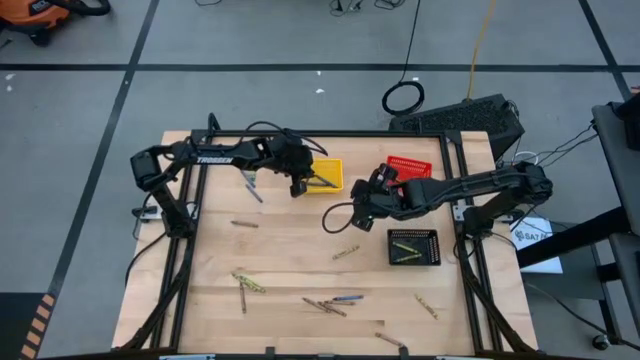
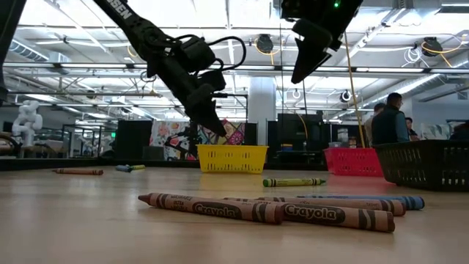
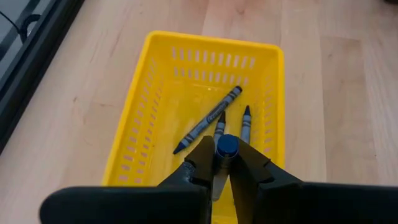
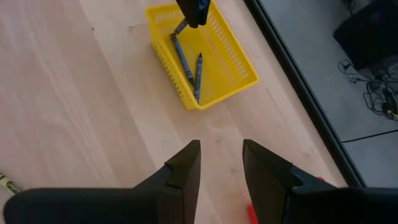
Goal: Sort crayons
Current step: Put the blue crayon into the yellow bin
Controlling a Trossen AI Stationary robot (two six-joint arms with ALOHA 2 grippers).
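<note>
Pinching blue crayon [image 3: 227, 147] upright, left tool [image 3: 225, 163] above yellow basket [image 3: 140, 134]; right tool [image 4: 221, 155] open, empty

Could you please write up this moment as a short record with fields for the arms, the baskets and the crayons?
left gripper: above the yellow basket, a blue crayon between its fingers
right gripper: open, empty, over bare table between the yellow and red baskets
yellow basket contents: three blue-grey crayons lying inside
red basket: at the table's far side
black basket: yellow-olive crayons inside
loose crayons: scattered over the table's near half
</note>
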